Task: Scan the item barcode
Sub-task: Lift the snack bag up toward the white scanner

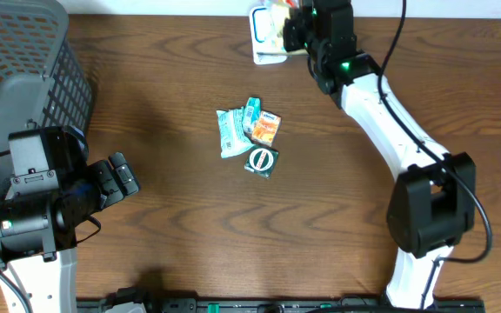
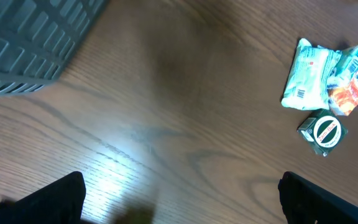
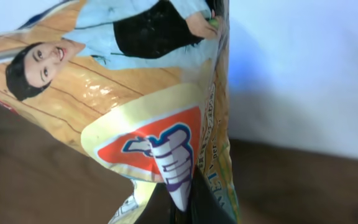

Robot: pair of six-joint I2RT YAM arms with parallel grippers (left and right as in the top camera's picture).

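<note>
My right gripper (image 1: 296, 30) is at the table's far edge, shut on a yellow and orange snack bag (image 1: 270, 33). In the right wrist view the bag (image 3: 135, 99) covers about the left half of the frame, printed with a smiling person, and its lower fold is pinched in the gripper (image 3: 185, 205). No barcode shows on the bag. My left gripper (image 1: 124, 178) hangs wide open over bare wood at the near left, holding nothing. Its dark fingertips (image 2: 55, 199) frame the bottom of the left wrist view, around the gripper (image 2: 182, 196).
A small pile lies mid-table: a teal packet (image 1: 231, 132) (image 2: 309, 78) with a barcode, an orange packet (image 1: 265, 128) (image 2: 348, 93), and a dark packet with a round logo (image 1: 261, 161) (image 2: 323, 132). A grey mesh basket (image 1: 24, 61) (image 2: 23, 43) stands far left.
</note>
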